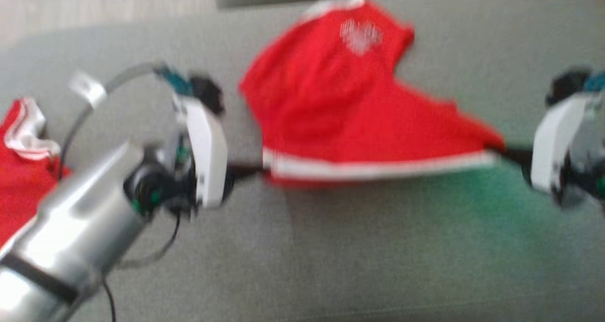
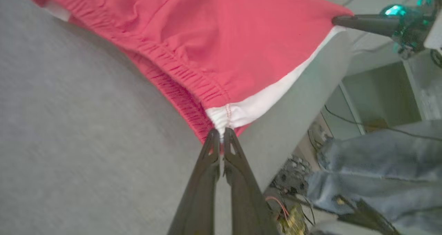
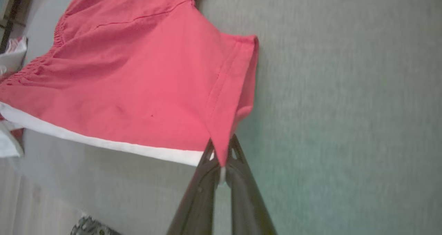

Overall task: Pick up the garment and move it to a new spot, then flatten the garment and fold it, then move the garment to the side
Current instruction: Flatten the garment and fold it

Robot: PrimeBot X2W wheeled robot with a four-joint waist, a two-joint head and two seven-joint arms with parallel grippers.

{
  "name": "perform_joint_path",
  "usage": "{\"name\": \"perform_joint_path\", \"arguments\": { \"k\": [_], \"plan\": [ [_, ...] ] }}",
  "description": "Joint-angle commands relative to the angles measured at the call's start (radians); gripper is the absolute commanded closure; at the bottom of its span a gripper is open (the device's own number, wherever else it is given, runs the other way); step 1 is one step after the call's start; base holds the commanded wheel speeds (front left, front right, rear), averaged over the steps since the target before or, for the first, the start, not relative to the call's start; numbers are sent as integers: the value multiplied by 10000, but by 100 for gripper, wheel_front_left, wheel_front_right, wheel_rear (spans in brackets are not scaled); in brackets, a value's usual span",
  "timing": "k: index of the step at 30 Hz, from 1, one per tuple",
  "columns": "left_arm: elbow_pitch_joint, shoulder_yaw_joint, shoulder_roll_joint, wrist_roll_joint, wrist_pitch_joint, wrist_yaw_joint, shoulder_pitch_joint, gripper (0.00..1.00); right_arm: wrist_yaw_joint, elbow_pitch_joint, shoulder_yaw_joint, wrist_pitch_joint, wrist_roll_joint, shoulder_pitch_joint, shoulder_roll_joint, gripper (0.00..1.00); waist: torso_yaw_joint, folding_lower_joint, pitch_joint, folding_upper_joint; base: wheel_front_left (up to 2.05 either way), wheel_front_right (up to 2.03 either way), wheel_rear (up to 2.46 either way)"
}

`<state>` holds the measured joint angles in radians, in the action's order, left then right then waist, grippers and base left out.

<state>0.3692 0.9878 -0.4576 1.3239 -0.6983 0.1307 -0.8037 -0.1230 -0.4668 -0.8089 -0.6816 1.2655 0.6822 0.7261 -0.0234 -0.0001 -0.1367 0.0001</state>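
**A:** Where are the red shorts [image 1: 350, 109] now?

**B:** On the grey cushion [image 1: 378, 256], spread from the middle of the head view up toward twelve o'clock. The white-trimmed edge is pulled taut from nine o'clock to three. Another red garment [image 1: 19, 180] sits apart at the far nine o'clock side.

**A:** And the claws?

**B:** The left claw [image 1: 257, 169] is pinched tight on the nine o'clock corner, where the white trim meets the gathered elastic. The right claw [image 1: 494, 151] is clamped on the pointed corner at three o'clock. Each wrist view shows cloth nipped between closed fingers.

**A:** Is the cloth lifted?

**B:** The head view is blurred, so I'd only say the near edge seems raised while the far part rests on the cushion.

**A:** How will it handle?

**B:** I'd judge it light, soft and floppy. It sags wherever it isn't held, though it won't break. The corners on the trim are the best places to hold, because the seams there are thick and less likely to slip. Keeping an even pull between both claws should stop the middle from bunching when it's laid flat.
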Motion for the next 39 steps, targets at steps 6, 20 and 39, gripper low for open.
{"name": "perform_joint_path", "arguments": {
  "k": [6, 20, 39],
  "plan": [
    [-1963, -277, -1298, 1299, -1166, -360, 839, 100, -77, 1608, 111, -1120, 457, -1355, 1493, 100, -23, 1, 1359, -1, 0, 0, 0],
    [-3182, -1159, -1672, 2831, -1608, -1639, 885, 100, -77, 1531, 1858, -2998, 633, -908, 1333, 100, 670, 1, 494, -1, 0, 0, 0],
    [-1226, -1986, 133, 2890, -1554, -1446, -1921, 100, -77, -2630, 3661, -5577, -1932, 4462, -932, 100, 2695, 1, -2536, -1, 0, 0, 0]
  ]
}}
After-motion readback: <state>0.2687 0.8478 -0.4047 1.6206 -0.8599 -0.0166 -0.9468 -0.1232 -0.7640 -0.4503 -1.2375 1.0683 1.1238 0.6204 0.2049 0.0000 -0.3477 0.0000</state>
